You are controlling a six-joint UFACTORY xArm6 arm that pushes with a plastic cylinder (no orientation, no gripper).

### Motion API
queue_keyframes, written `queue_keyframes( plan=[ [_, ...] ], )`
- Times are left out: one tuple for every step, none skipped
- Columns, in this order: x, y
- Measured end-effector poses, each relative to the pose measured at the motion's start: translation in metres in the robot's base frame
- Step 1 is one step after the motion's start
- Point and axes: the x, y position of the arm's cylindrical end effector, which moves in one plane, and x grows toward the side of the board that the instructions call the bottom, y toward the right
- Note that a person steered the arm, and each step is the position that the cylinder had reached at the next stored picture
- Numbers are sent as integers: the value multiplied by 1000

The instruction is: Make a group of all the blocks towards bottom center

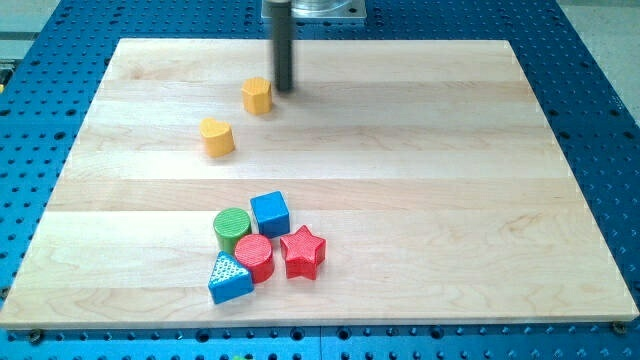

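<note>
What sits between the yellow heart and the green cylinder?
Nothing: the camera view shows bare wood between the yellow heart and the green cylinder.

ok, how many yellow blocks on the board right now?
2. A yellow hexagon block sits near the view's top, just left of my tip. A yellow heart block lies below and left of it. Both are apart from the bottom cluster; none looks hidden.
</note>
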Motion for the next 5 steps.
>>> queue_keyframes(
  plan=[
    [102, -44],
    [136, -17],
    [138, -84],
    [152, -38],
    [149, -23]
  ],
)
